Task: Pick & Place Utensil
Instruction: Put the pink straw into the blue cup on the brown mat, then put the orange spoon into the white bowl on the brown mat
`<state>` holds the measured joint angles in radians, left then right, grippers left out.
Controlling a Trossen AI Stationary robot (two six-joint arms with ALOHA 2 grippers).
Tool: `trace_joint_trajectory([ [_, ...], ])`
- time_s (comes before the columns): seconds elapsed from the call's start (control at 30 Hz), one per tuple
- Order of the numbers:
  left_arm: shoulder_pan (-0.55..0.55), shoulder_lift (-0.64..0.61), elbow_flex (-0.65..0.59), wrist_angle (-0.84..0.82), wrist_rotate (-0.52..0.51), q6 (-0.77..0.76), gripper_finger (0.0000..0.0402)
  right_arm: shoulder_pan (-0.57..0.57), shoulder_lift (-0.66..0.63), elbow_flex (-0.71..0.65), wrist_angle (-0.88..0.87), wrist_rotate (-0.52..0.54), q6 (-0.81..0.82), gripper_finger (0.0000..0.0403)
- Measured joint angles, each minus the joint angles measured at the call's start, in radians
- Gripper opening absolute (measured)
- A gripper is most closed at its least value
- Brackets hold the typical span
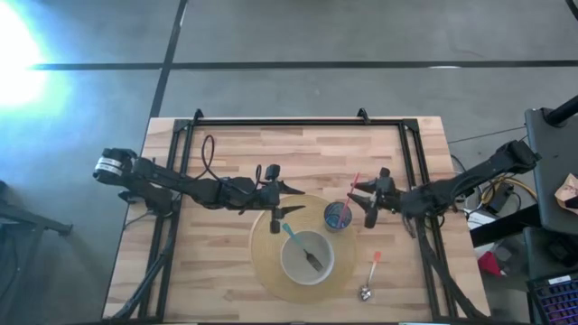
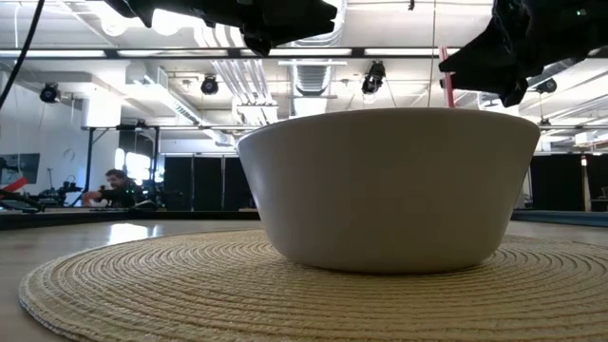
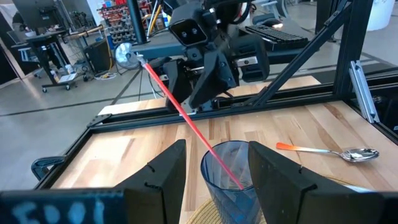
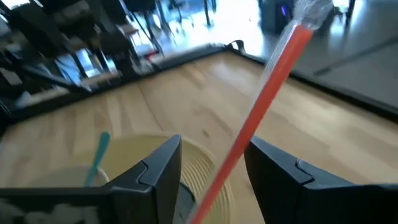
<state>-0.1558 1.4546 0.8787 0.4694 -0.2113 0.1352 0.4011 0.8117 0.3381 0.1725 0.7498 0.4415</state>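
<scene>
The red-handled utensil (image 1: 351, 187) stands tilted in the blue cup (image 1: 338, 216), its handle leaning out over the rim and its head (too blurred to name) up in the air. The right hand (image 1: 366, 200) hangs just beside the cup with its fingers spread either side of the handle, gripping nothing. The left hand (image 1: 287, 200) is open and empty over the edge of the round woven mat (image 1: 264, 262). A white bowl (image 1: 307, 257) on the mat holds a teal-handled fork (image 1: 302, 246); an orange-handled spoon (image 1: 370, 275) lies on the table (image 1: 226, 153).
</scene>
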Motion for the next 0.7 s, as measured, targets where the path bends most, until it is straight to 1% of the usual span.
trace_joint_trajectory([
  [0.1,0.0,0.0,0.0,0.0,0.0,0.0,0.0168,0.0,0.001,0.067,-0.199,0.0,0.092,0.0174],
  [0.2,0.0,0.0,0.0,0.0,0.0,0.0,0.0168,0.0,0.002,0.119,-0.328,0.0,0.166,0.0177],
  [0.27,0.0,0.0,0.0,0.0,0.0,0.0,0.0168,0.0,0.001,0.143,-0.377,-0.009,0.191,0.0179],
  [0.33,0.0,0.0,0.0,0.0,0.0,0.0,0.0168,0.0,0.001,0.157,-0.389,-0.038,0.195,0.018],
  [0.47,0.0,0.0,0.0,0.0,0.0,0.0,0.0168,0.0,0.001,0.19,-0.423,-0.115,0.227,0.0178],
  [0.6,0.0,0.0,0.0,0.0,0.0,0.0,0.0168,0.0,0.001,0.233,-0.506,-0.202,0.291,0.0176],
  [0.7,0.0,0.0,0.0,0.0,0.0,0.0,0.0168,0.0,0.001,0.262,-0.571,-0.246,0.329,0.0178],
])
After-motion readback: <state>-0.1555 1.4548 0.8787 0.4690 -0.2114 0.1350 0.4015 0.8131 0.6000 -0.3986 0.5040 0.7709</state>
